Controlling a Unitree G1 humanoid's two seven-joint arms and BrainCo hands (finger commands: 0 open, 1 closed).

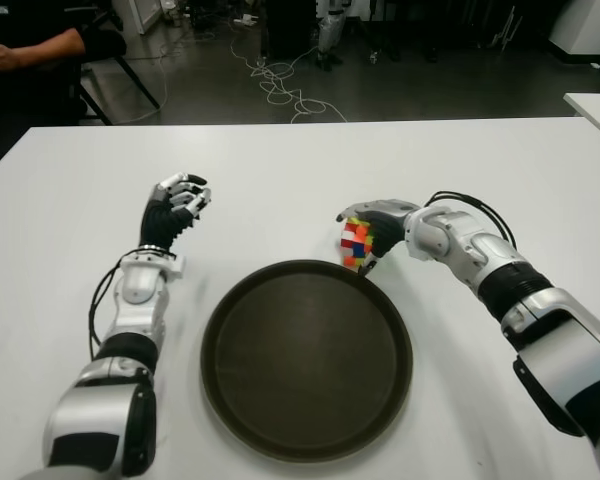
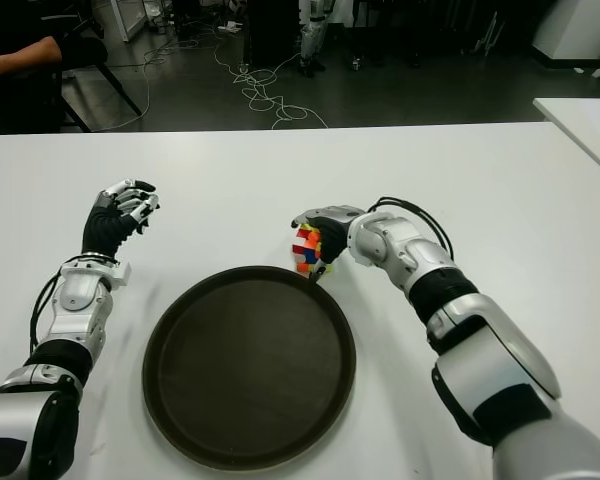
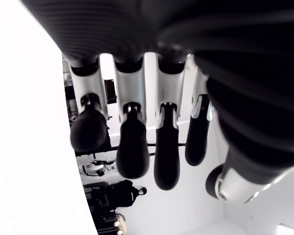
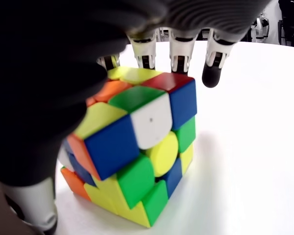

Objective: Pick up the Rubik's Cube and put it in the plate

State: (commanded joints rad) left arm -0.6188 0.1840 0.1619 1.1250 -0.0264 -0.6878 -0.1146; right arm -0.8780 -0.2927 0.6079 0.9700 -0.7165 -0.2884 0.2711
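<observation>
Right hand (image 1: 372, 232) curled around the Rubik's Cube (image 1: 357, 246), fingers over its far side and thumb on the near side, just beyond the far rim of the plate (image 1: 230, 310). In the right wrist view, cube (image 4: 132, 147) low over the white table (image 1: 280, 170); contact unclear. Round dark plate between both arms. Left hand (image 1: 177, 203) well to the plate's left, fingers (image 3: 132, 152) loosely bent, holding nothing. Seated person (image 1: 30, 50) at the far left beyond the table.
</observation>
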